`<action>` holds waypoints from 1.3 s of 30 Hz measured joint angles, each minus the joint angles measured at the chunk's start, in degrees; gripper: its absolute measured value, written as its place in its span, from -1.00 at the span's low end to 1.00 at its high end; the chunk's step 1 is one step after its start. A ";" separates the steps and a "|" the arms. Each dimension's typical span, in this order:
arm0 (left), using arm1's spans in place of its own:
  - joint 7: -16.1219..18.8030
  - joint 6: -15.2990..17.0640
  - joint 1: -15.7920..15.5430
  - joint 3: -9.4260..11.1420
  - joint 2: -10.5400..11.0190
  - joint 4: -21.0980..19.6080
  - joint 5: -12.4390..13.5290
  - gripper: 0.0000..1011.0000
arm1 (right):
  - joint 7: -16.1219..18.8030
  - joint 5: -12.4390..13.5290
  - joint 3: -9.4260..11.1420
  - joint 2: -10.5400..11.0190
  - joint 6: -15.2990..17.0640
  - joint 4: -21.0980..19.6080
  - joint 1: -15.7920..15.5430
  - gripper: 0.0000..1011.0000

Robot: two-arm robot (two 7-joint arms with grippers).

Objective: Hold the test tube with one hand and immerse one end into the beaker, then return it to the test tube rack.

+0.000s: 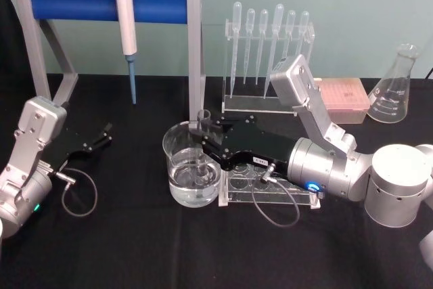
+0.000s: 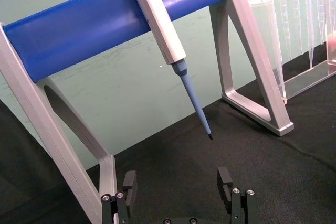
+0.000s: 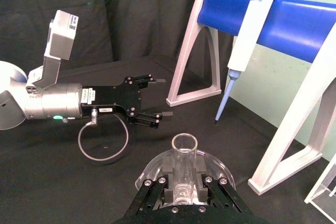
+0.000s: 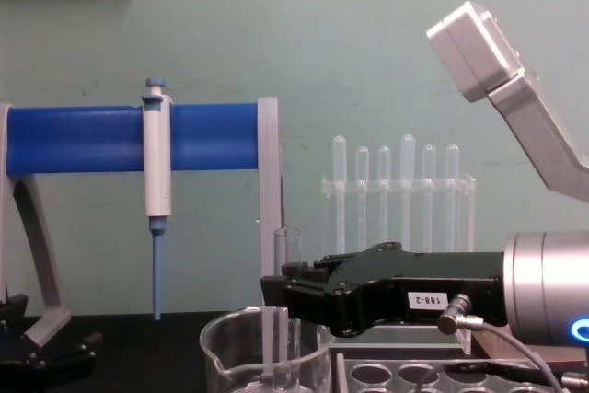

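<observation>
Black right end effector (image 1: 203,139) grips test tube (image 1: 203,119).

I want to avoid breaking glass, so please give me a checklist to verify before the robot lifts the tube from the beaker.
1. Right claw shut on the test tube: ok.
2. Test tube upright: ok.
3. Lower end dipped inside the beaker: ok.
4. Tube clear of beaker bottom: cannot tell.
5. Rack has empty holes beside the beaker: ok.
6. Left claw open, parked at left, off the path: ok.
</observation>
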 joint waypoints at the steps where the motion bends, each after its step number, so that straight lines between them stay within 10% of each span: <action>1: 0.00 0.00 0.00 0.00 0.00 0.00 0.00 0.98 | 0.00 0.00 0.00 0.00 0.00 0.00 0.00 -0.52; 39: 0.00 0.00 0.00 0.00 0.00 0.00 0.00 0.98 | 0.00 0.00 0.00 0.00 0.00 0.00 0.00 -0.52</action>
